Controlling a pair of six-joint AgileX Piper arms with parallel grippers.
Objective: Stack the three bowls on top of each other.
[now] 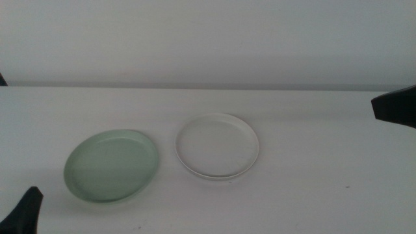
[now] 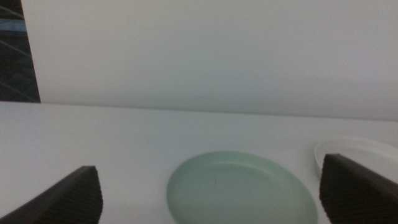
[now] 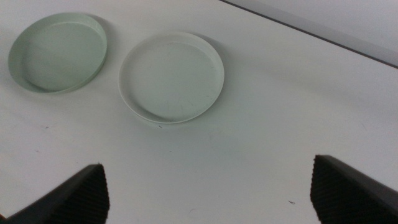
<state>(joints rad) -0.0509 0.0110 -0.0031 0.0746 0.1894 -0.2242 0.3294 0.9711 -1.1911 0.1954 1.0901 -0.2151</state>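
Bowls lie flat, apart on the counter (image 1: 312, 195): green bowl (image 1: 112, 166) at 8 o'clock, white bowl (image 1: 217, 145) near centre, possibly resting on a grey one; I cannot tell. Left tool (image 2: 211, 199) and right tool (image 3: 208, 190) hover wide open, empty, probably awaiting a pick.

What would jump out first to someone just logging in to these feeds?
Two shallow dishes lie side by side on the white table, apart from each other: a mint green bowl nearer the left arm's side and a white bowl at the centre. Only these two dishes show; no third lies separately. Both grippers wait empty and open, the left gripper raised in front of the green bowl, the right gripper over bare table.
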